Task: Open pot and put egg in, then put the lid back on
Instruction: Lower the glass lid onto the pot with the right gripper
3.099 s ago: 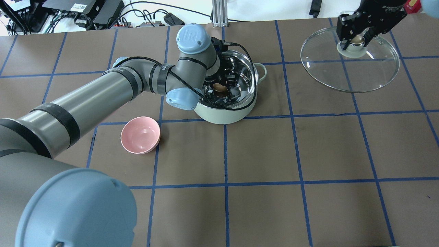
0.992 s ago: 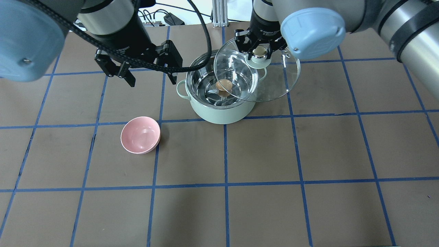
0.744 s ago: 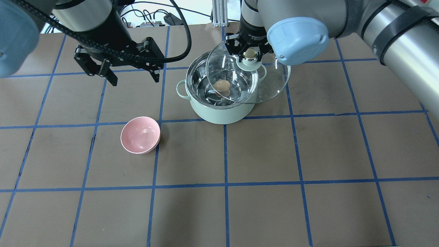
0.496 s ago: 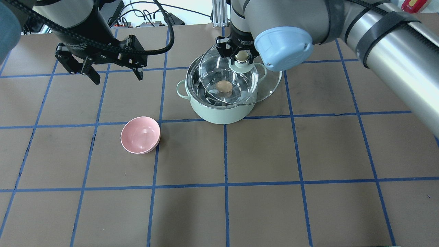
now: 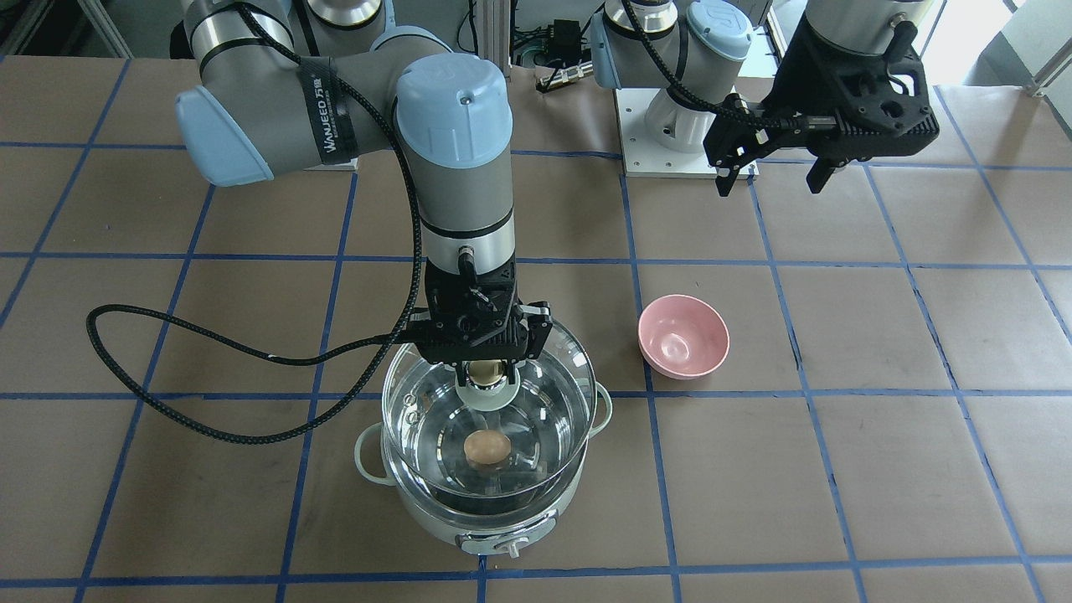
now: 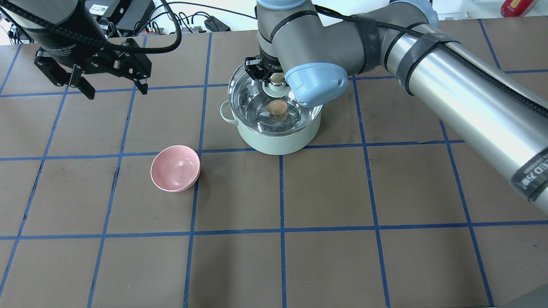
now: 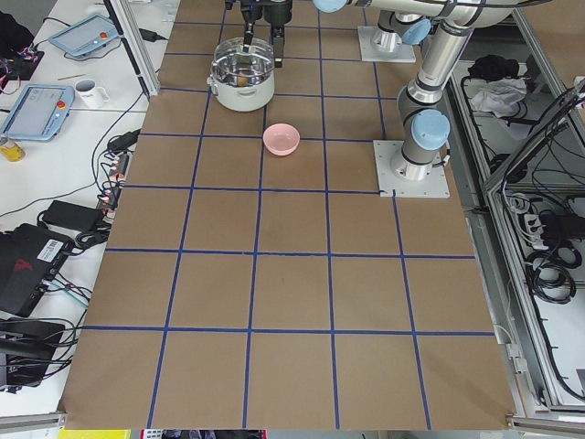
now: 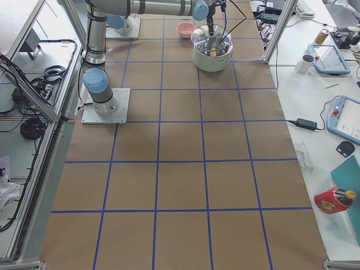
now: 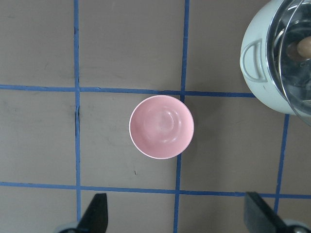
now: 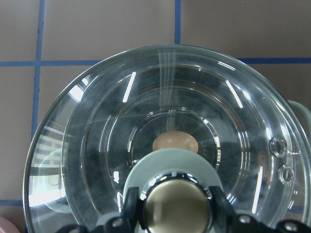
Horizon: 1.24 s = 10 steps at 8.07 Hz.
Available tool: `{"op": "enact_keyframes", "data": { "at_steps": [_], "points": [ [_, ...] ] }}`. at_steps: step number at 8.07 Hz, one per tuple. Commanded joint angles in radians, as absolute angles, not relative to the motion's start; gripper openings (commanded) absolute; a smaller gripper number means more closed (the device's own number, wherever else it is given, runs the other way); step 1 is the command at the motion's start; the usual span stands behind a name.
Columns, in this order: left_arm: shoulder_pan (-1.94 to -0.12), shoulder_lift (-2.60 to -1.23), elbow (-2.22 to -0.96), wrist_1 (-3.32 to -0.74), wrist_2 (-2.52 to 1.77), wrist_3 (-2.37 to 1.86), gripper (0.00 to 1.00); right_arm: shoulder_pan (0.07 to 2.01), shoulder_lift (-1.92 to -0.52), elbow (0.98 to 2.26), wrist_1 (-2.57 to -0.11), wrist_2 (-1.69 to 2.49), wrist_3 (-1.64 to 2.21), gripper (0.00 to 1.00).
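Note:
The mint-green pot stands at the table's far middle, and the tan egg lies on its steel bottom. My right gripper is shut on the lid's gold-beige knob and holds the glass lid just over the pot, a little off-centre. The right wrist view shows the egg through the glass under the knob. My left gripper is open and empty, high and to the left of the pot. The left wrist view shows the pot's edge.
An empty pink bowl sits on the table left of and nearer than the pot, directly below the left gripper's camera. The right arm's black cable loops over the table beside the pot. Cables and electronics line the far edge.
My right gripper has carried the lid from the far right to over the pot. My left gripper has left the pot, leaving the egg inside, and has moved away to the left.

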State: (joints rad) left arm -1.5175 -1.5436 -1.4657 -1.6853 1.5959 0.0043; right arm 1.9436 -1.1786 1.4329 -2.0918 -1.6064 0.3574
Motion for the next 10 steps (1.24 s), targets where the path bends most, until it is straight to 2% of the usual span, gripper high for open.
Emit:
{"op": "enact_keyframes", "data": {
  "at_steps": [1, 10],
  "points": [
    [-1.496, -1.543, -1.476, -1.689, 1.597, 0.063, 1.00, 1.957, -1.158, 1.433, -2.111, -1.632, 0.361, 0.00],
    [-1.503, -1.554, -1.482, -1.657, 1.595, 0.052, 1.00, 1.956, -1.117, 1.431, -2.158, -1.646, 0.341, 0.00]
  ]
}}
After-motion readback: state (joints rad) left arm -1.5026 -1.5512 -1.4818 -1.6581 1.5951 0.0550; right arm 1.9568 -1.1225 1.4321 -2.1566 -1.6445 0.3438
